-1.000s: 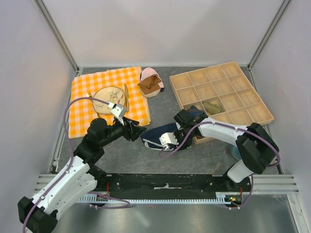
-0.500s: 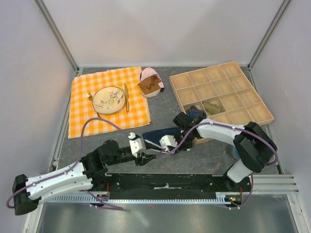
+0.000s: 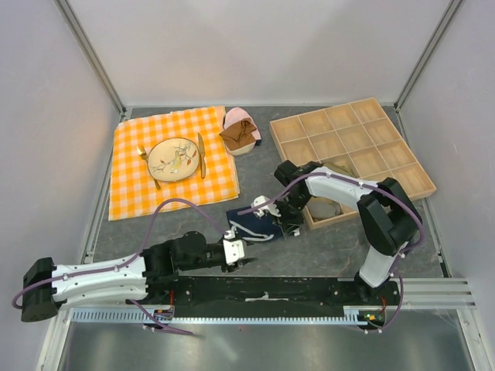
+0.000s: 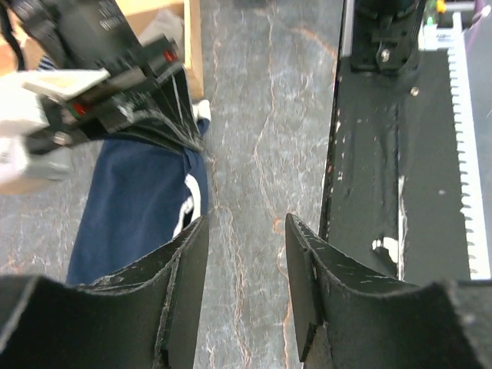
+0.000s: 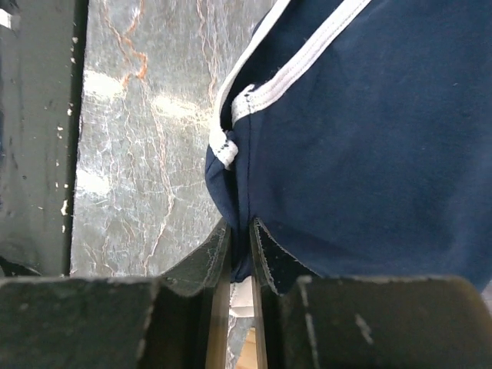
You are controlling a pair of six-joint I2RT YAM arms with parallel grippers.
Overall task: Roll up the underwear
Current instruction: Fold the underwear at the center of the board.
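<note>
From above, the underwear (image 3: 254,224) lies bunched on the grey marbled table (image 3: 255,166) towards the near edge, between the two grippers. Open table stretches from it back to the orange checked cloth (image 3: 131,182) at far left and the pink and brown garments (image 3: 240,131), while the wooden tray (image 3: 352,147) crowds in close on its right. The right gripper (image 3: 285,224) meets its right edge. The left gripper (image 3: 244,257) hovers well up just on its near side, by the black base rail (image 3: 294,290). Pale walls close the left, far and right sides. Left wrist view: jaws apart over bare stone, navy cloth on their far side — the rail's edge on the near side. Right wrist view: jaws pressed together, clamped on a fold of the cloth beside its white trim (image 5: 307,54).
</note>
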